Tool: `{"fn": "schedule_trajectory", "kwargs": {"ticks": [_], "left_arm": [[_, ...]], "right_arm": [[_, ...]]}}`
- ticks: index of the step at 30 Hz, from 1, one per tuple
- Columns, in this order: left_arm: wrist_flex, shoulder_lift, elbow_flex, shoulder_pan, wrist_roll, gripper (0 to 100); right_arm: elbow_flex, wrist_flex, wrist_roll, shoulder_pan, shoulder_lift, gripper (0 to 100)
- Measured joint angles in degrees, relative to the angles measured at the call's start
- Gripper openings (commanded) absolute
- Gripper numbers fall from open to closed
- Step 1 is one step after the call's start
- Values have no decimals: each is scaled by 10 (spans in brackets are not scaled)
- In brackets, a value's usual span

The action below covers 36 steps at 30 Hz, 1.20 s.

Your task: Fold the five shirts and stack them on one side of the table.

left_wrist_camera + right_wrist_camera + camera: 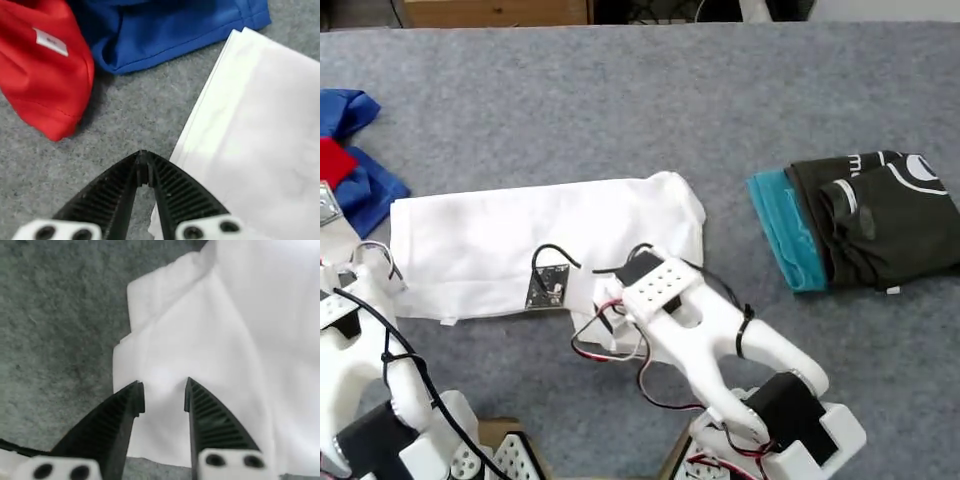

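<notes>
The white shirt lies flat, partly folded, left of centre on the grey table. The right gripper is released, jaws spread over the shirt's near right edge. The left gripper is clenched, grasping nothing, just beside the shirt's left edge. The blue shirt and red shirt lie at far left. The black shirt rests folded on the teal shirt at right.

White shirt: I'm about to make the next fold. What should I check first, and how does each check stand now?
1. Right hand open above the white shirt: ok.
2. Left hand open for a grasp: not ok, it is shut at the shirt's edge.
3. White shirt lying flat: not ok, the end by the right hand is bunched.
4. Blue shirt apart from the white shirt: cannot tell, their corners come very close.
5. Teal shirt and black shirt folded, apart from the white shirt: ok.
</notes>
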Motion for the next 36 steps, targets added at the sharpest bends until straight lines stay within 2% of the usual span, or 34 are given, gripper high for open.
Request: {"fn": "schedule_trajectory", "kwargs": {"ticks": [11, 15, 20, 23, 30, 36], "left_arm": [[-11, 0, 0, 0, 0, 29], [-11, 0, 0, 0, 0, 29], [-11, 0, 0, 4, 0, 29], [-11, 0, 0, 4, 0, 29], [-11, 0, 0, 4, 0, 29], [-12, 0, 0, 4, 0, 29]], "right_arm": [[78, -69, 0, -8, -40, 153], [91, -34, 0, -11, -96, 153], [52, 64, 0, -14, -157, 170], [48, 70, 0, -15, -164, 191], [62, -4, 0, -68, -103, 192], [54, -70, 0, -75, -5, 191]]}}
